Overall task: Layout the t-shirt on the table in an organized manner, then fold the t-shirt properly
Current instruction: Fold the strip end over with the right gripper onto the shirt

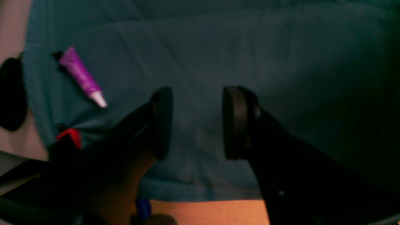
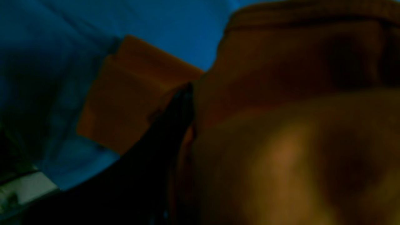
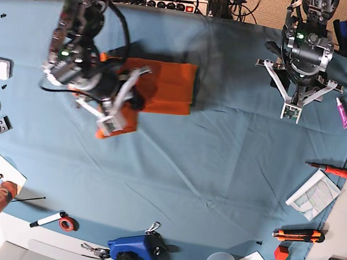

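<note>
Right gripper (image 3: 122, 117) pinches the folded t-shirt (image 3: 167, 86); left gripper (image 1: 197, 123) hangs parted.

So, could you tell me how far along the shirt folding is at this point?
Done: the t-shirt already lies as a compact folded block on the table. In hand: the right gripper is shut on the t-shirt's near edge. The left gripper hangs open over bare cloth, holding nothing. Left: finish that fold and let go.

teal-draped table (image 3: 221, 163), t-shirt (image 3: 167, 86), purple tube (image 3: 343, 113)
</note>
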